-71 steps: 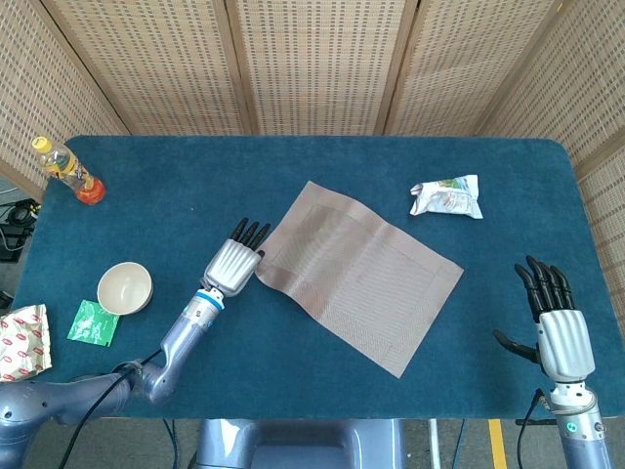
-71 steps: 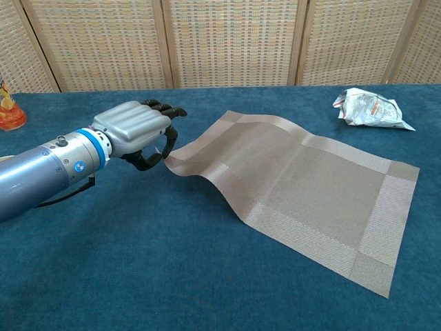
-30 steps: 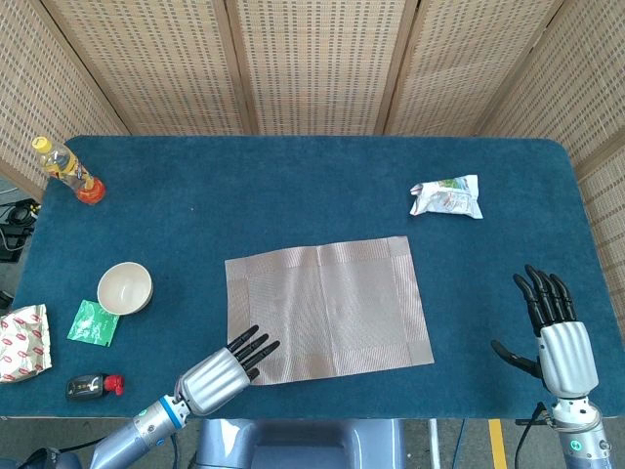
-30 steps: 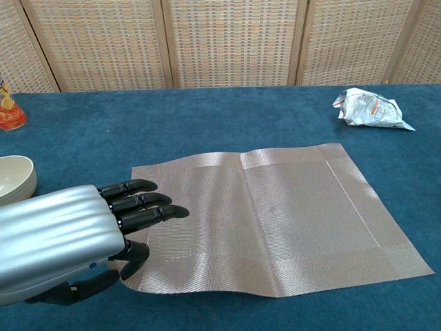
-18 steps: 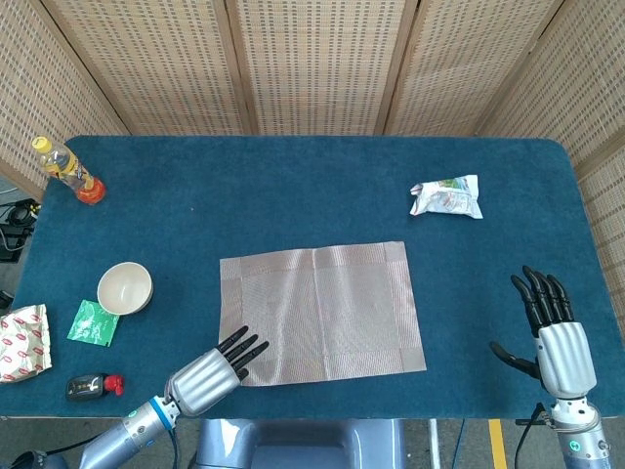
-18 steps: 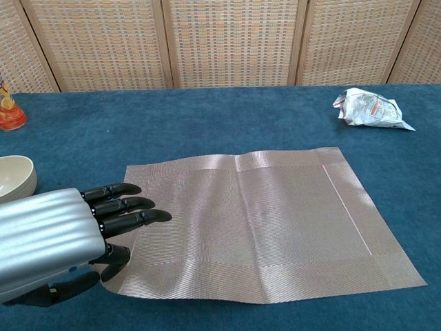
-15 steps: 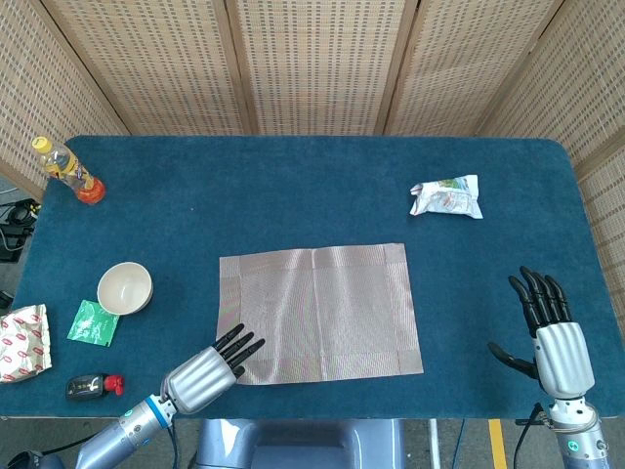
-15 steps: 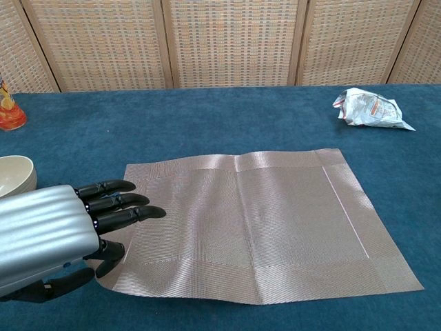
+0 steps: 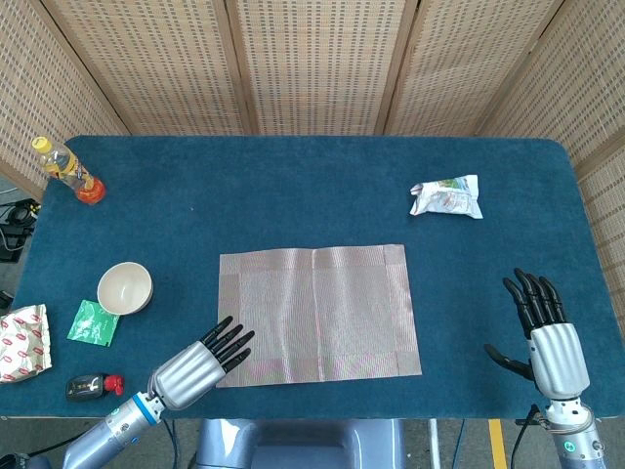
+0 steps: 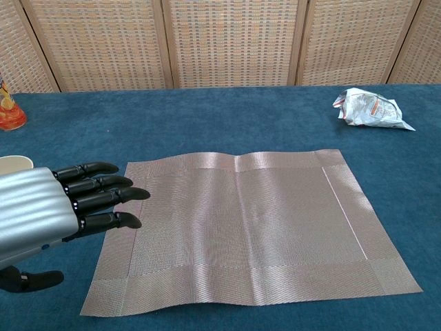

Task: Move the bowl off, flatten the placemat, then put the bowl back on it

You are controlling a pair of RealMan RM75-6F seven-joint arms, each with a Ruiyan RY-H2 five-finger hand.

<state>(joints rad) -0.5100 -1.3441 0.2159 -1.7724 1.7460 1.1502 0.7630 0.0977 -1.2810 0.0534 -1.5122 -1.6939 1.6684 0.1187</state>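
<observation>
The placemat (image 9: 317, 313) is seen spread out near the front middle of the blue surface (image 9: 312, 186), with the bowl (image 9: 124, 287) set well off to the left of the placemat, beside a green packet (image 9: 94, 322). The left hand (image 9: 191, 367) is held at the placemat's front-left corner with its fingers (image 10: 103, 194) straight and slightly apart, nothing gripped; the tips are raised clear of the weave. The right hand (image 9: 547, 337) is kept well to the right of the placemat, fingers spread and empty. In the chest view a low ripple is visible along the placemat's near edge and a faint crease at its far edge, so the flattening is judged not quite finished. It is best done with the palm laid flat and drawn gently outward from the placemat's centre toward the near edge, so the ripple is pushed out rather than bunched. Pressure should be kept light, since the thin mat is likely to slide on the cloth. A crumpled snack bag (image 9: 446, 196) lies beyond the placemat's far-right corner.
</observation>
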